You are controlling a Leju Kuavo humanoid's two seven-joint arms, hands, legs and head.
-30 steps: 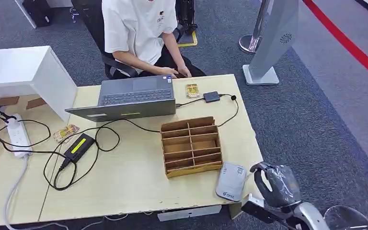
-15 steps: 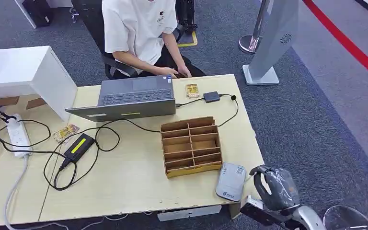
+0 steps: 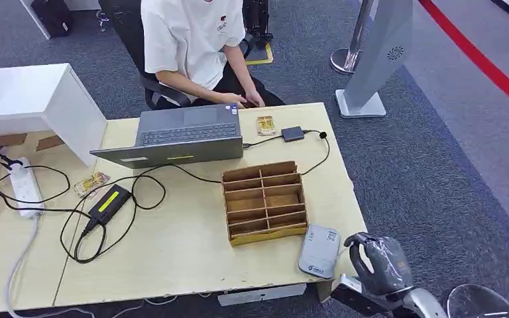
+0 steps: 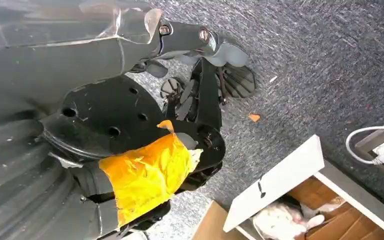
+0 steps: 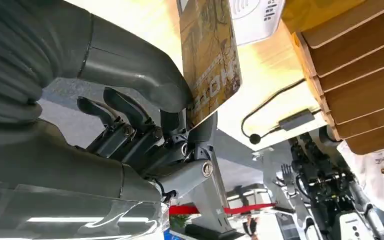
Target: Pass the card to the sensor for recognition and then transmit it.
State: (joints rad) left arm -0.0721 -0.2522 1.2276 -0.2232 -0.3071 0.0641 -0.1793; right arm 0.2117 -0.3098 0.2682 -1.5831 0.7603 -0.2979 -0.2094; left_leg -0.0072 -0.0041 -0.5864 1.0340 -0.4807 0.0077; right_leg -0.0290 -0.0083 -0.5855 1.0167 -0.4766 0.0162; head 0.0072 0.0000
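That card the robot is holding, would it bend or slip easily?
The card looks flat and straight where it sticks out past the right hand, so probably stiff. Its printed face looks glossy and it is pinched at one end, so it might slip.

The box [image 3: 264, 202] sits on the table [image 3: 185, 245], with the sensor [image 3: 319, 250] just in front of it. The laptop [image 3: 175, 134] is behind the box, and a person [image 3: 192, 46] sits behind the laptop.
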